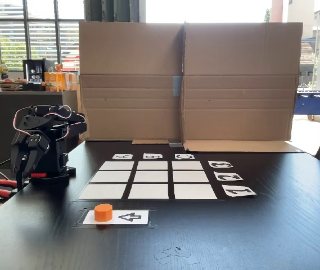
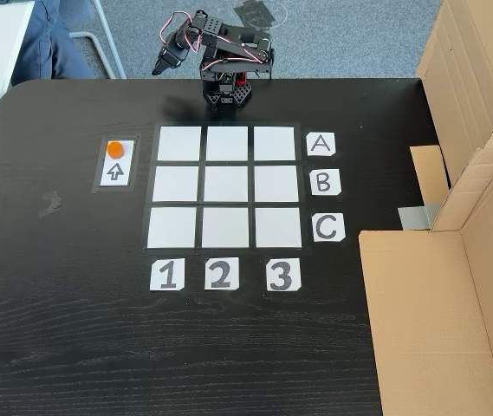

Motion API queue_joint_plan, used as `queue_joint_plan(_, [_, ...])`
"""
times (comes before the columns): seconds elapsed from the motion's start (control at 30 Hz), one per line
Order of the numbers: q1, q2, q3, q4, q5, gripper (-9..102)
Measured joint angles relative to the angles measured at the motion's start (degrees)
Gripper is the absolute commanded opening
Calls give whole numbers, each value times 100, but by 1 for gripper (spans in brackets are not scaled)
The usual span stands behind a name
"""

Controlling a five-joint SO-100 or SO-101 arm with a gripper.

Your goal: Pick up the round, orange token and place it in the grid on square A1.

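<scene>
Token (image 2: 115,148) sits on the arrow card (image 2: 116,171) beside the grid (image 2: 224,188), well apart from your folded arm, end effector (image 1: 27,160) tips either together or apart, hard to tell which; an off-centre close risks skidding it off the surface (image 2: 73,329), or landing beyond A1.

- The token (image 1: 103,212) (image 2: 114,148): a short, bright orange cylinder standing flat on the arrow card's blank end, beyond the arrow's tip.
- The grid (image 1: 148,179) (image 2: 226,190): nine blank white tiles, apparently all unoccupied, just beside the token's card.
</scene>
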Motion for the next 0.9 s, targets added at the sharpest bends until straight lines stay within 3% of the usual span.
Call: queue_joint_plan(0.9, [-686, -4148, -4017, 800, 0, 17])
